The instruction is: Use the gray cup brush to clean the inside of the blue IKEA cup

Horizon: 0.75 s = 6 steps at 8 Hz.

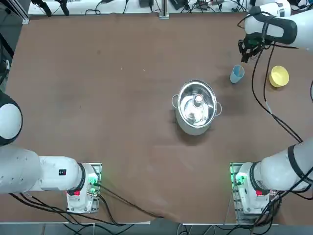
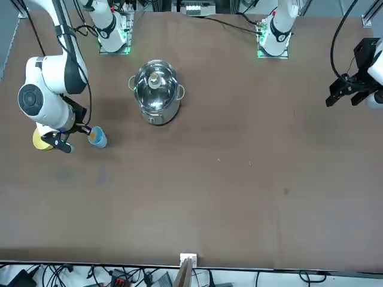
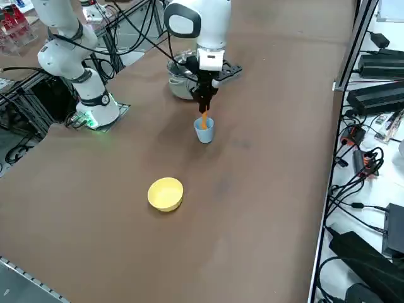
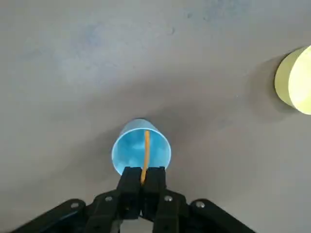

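- My right claw (image 4: 142, 187) is closed on the gray cup brush (image 4: 146, 153); only its thin orange stem shows, coming out between my fingertips
- The stem goes down into the blue IKEA cup (image 4: 141, 148), which stands upright on the table (image 3: 265, 189), between the steel pot (image 1: 196, 106) and the yellow bowl (image 1: 279, 76)
- I judge that the scrubbing is only starting, because my claw hangs just above the rim
- The cup looks light and nothing holds it, so a sideways push of the brush against the wall can tip it or slide it away
- If I press down too hard, the thin stem can bend or slip in my grip
- The brush head is hidden inside the cup, so I cannot tell if it touches the bottom
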Each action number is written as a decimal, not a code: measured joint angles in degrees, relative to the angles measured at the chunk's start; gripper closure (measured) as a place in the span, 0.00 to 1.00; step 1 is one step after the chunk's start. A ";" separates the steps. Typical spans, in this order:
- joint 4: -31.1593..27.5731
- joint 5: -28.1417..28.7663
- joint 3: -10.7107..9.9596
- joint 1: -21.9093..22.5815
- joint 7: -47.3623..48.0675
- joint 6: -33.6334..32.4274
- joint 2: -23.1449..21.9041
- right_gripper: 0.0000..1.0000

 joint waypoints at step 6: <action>0.54 1.12 0.09 2.01 5.73 -3.40 0.73 0.96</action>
